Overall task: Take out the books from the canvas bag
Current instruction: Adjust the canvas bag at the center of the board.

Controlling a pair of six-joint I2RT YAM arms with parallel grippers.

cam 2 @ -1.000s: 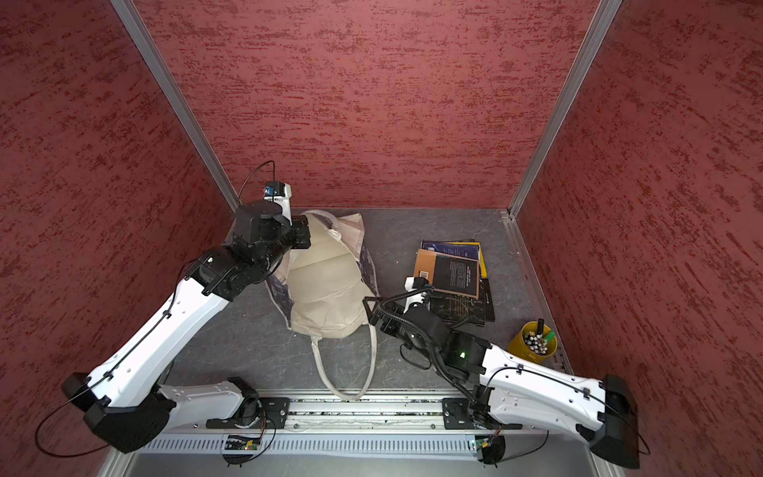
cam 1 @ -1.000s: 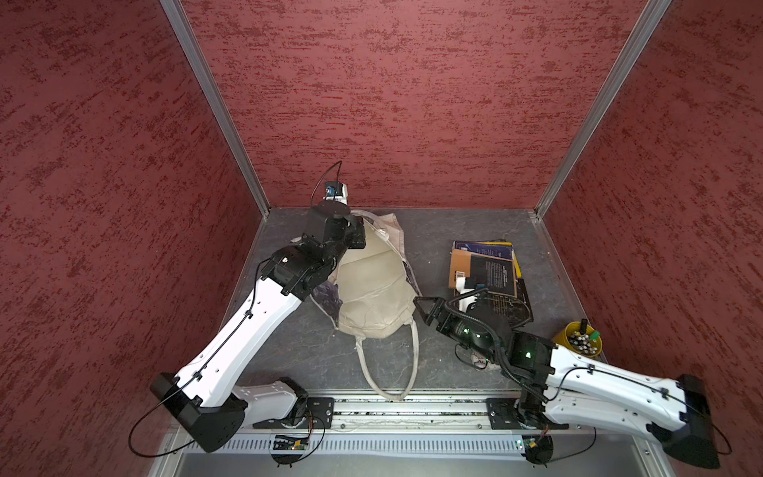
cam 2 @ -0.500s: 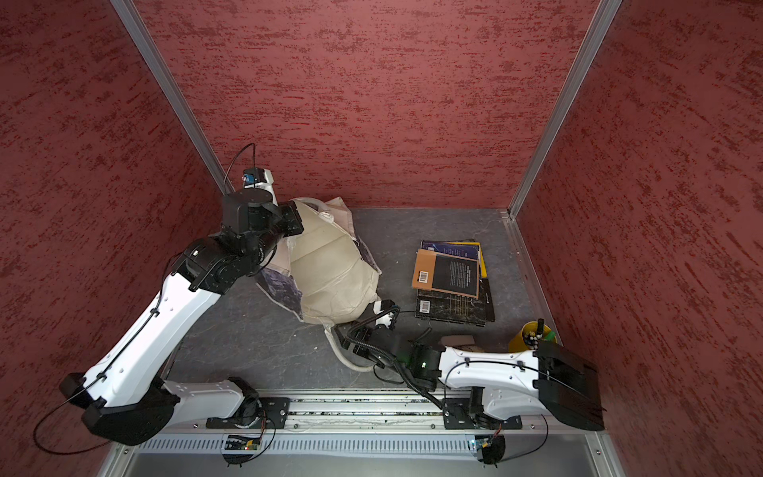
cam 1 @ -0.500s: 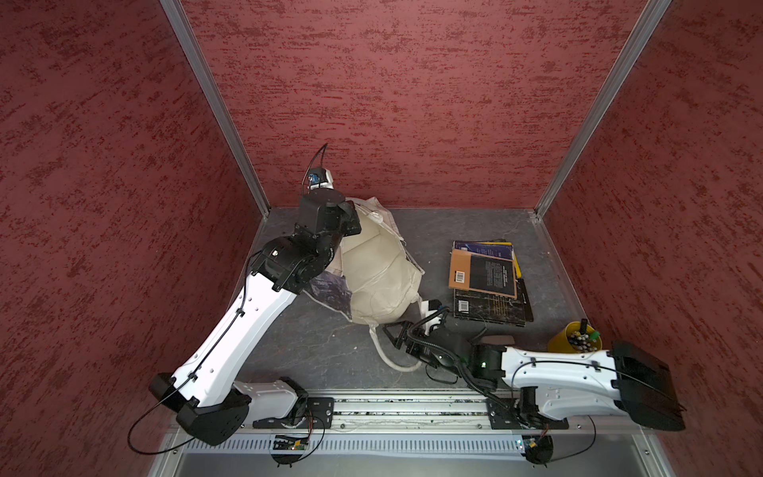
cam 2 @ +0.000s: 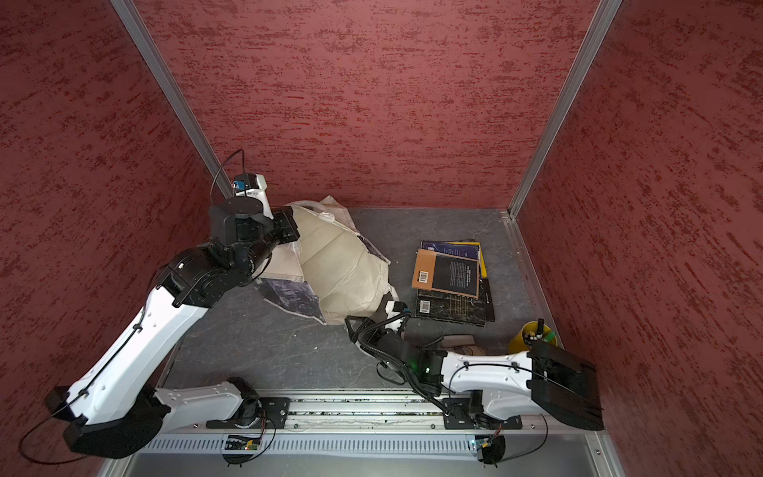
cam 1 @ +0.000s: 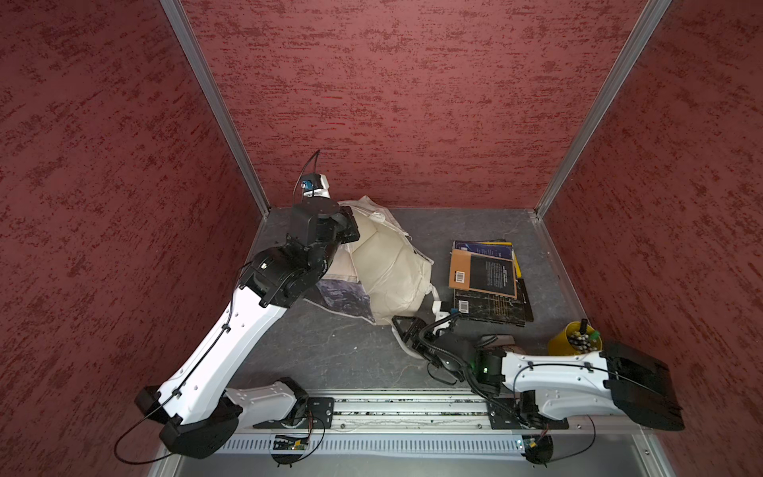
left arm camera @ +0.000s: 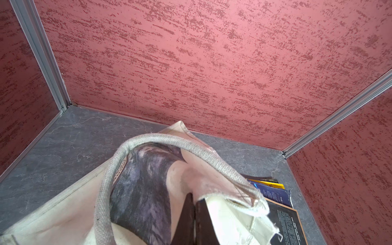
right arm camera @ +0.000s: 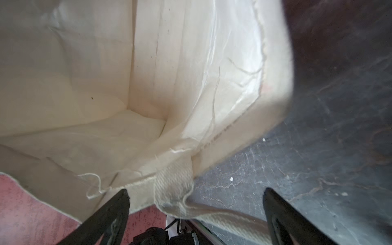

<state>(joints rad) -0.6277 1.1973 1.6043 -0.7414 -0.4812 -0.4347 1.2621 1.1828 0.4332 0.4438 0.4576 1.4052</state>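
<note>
Only the left wrist view shows the left claw (left arm camera: pixel 194 210) pinched together on a fold of the canvas bag (left arm camera: pixel 63 216). In both top views the wrist hides those fingers, and the bag slopes from that claw down to the counter (cam 1: pixel 330 355). The right wrist view alone looks into the bag's cream lining, with the right claw (right arm camera: pixel 196 192) spread wide at its mouth and a handle strap (right arm camera: pixel 222 214) in the gap. The top views add the books (cam 1: pixel 485 285), stacked on the counter just beside the right claw, outside the bag.
</note>
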